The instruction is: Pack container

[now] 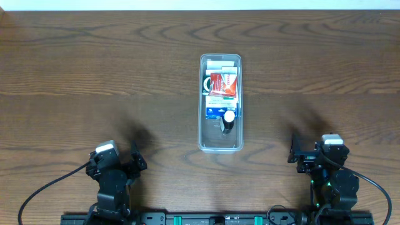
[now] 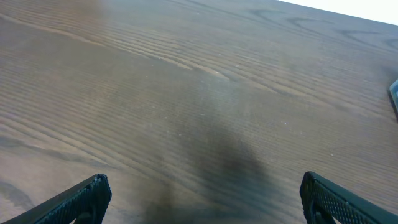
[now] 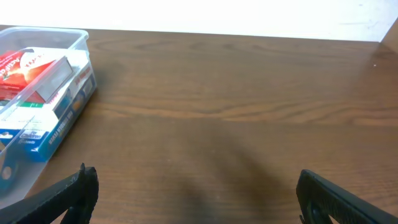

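The container (image 1: 202, 140), a long clear plastic bin, stands upright at the table's centre. It holds a red-and-white box (image 1: 224, 84), a blue-and-white carton (image 1: 215, 111), white packets at its far end and a small dark bottle with a white cap (image 1: 228, 120). Its corner also shows at the left of the right wrist view (image 3: 79, 37). My left gripper (image 2: 202, 199) is open and empty over bare wood at the front left. My right gripper (image 3: 196, 196) is open and empty at the front right, well clear of the bin.
The dark wooden table (image 1: 94, 75) runs to a pale wall at the far edge. The arm bases and cables sit along the front edge (image 1: 219, 219). The bin's edge just shows at the right of the left wrist view (image 2: 394, 93).
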